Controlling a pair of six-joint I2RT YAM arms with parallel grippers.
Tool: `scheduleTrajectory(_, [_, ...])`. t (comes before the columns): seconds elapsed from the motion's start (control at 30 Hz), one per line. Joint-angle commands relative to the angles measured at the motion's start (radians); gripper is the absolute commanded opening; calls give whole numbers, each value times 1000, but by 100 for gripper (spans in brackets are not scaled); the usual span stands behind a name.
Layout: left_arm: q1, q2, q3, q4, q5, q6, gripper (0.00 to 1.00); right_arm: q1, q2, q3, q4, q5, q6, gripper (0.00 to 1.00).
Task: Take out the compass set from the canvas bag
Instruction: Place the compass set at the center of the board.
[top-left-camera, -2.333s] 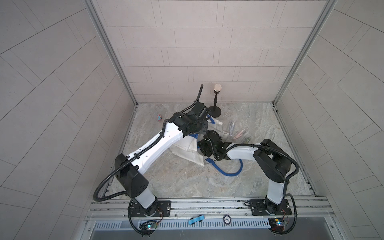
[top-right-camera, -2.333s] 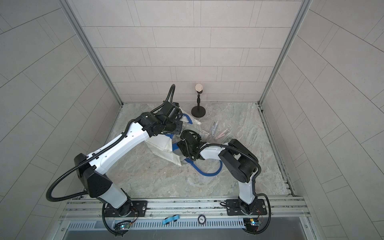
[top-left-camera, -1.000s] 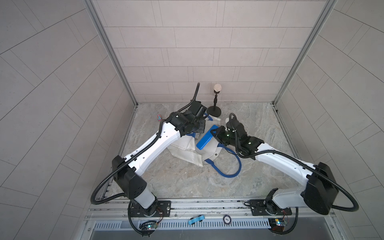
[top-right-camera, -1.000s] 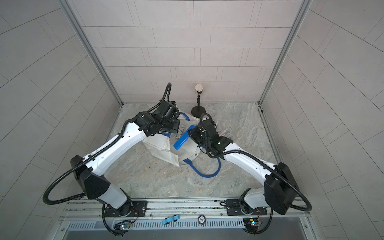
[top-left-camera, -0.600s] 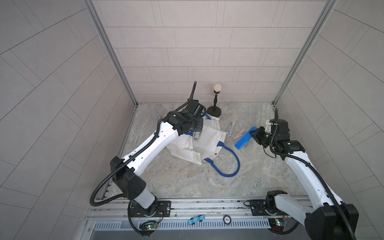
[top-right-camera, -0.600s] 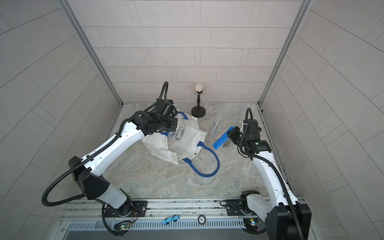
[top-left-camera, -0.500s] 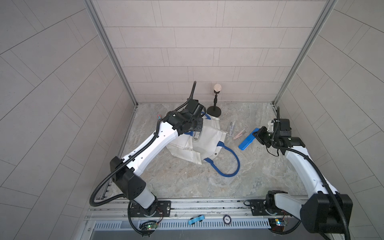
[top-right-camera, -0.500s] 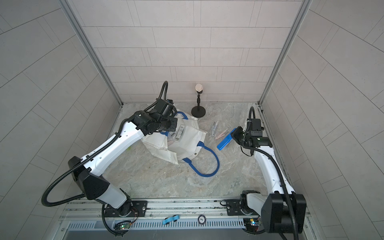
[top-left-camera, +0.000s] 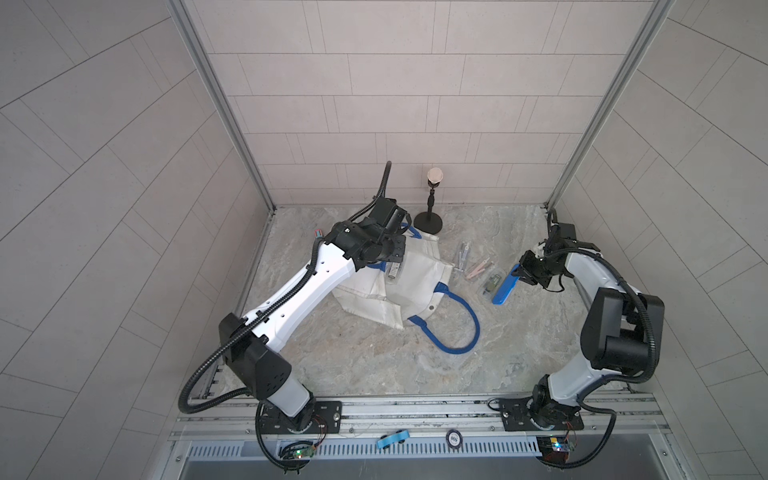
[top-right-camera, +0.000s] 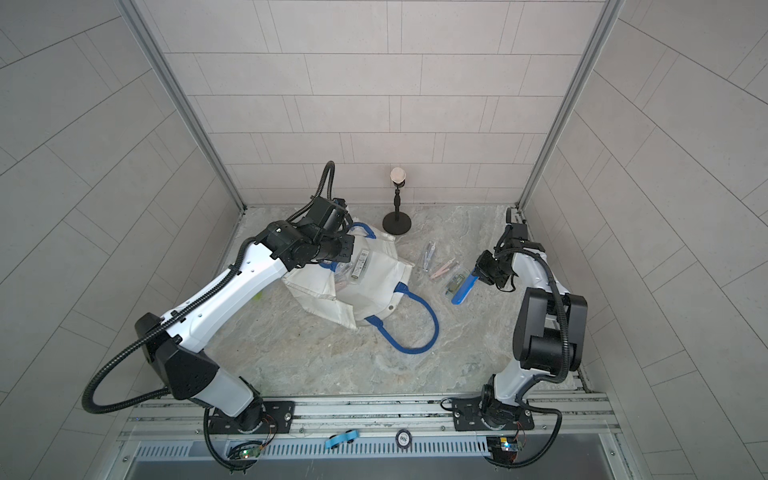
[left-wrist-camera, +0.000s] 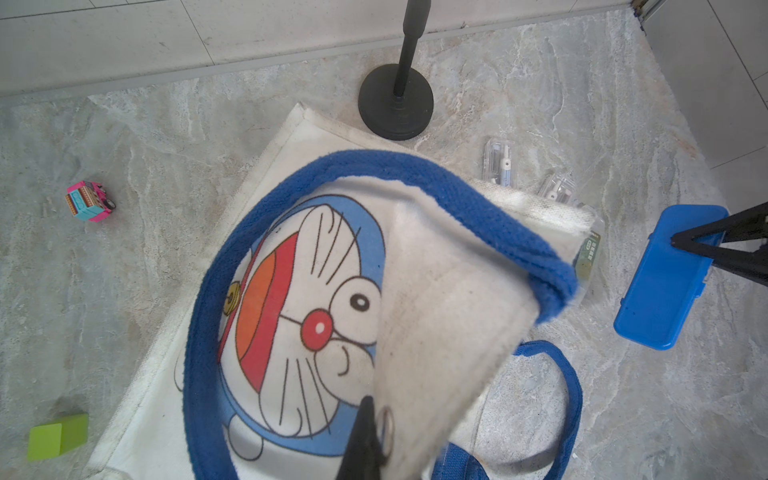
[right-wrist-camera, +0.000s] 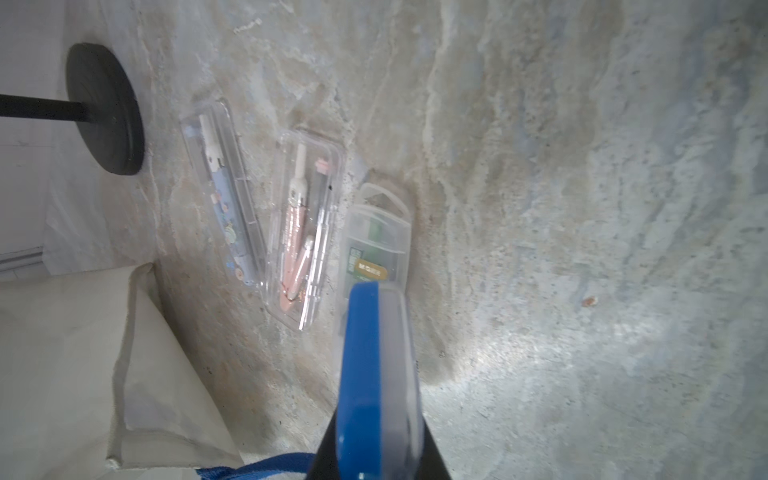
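Observation:
The white canvas bag (top-left-camera: 419, 266) lies crumpled mid-table in both top views, its blue cat print (left-wrist-camera: 299, 299) facing the left wrist camera. My left gripper (left-wrist-camera: 374, 436) is shut on the bag's rim beside the metal snap (left-wrist-camera: 386, 419) and holds the mouth up. A clear case (top-right-camera: 359, 259) shows inside the opening. The compass set, a blue case (top-left-camera: 505, 286), is outside the bag at the right. My right gripper (right-wrist-camera: 376, 449) is shut on one end of it, holding it edge-on and tilted low over the table (top-right-camera: 463, 289).
Three clear cases (top-left-camera: 463, 255) (top-left-camera: 480, 268) (top-left-camera: 492, 282) lie between the bag and the blue case. A black stand (top-left-camera: 428, 220) rises at the back. A pink toy (left-wrist-camera: 87, 201) and a green block (left-wrist-camera: 58, 436) sit left of the bag. The enclosure wall is close behind my right arm.
My right gripper has carried the blue case from the bag's mouth out to the right, past the clear cases, and lowered it. My left gripper kept its hold on the rim.

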Motion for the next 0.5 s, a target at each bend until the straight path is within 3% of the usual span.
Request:
scheduleTrajectory(0.0, [6, -39, -10, 18, -5, -3, 0, 0, 24, -15, -60, 40, -73, 5])
scheduleTrajectory(0.27, [12, -44, -15, 13, 8, -1, 0, -34, 115, -29, -21, 75, -86, 9])
scheduleTrajectory(0.33, [12, -47, -15, 11, 7, -1, 0, -45, 113, -39, -30, 86, -83, 19])
scheduleTrajectory(0.47, [12, -52, -17, 11, 18, 1, 0, -81, -10, -61, -76, 144, -52, 50])
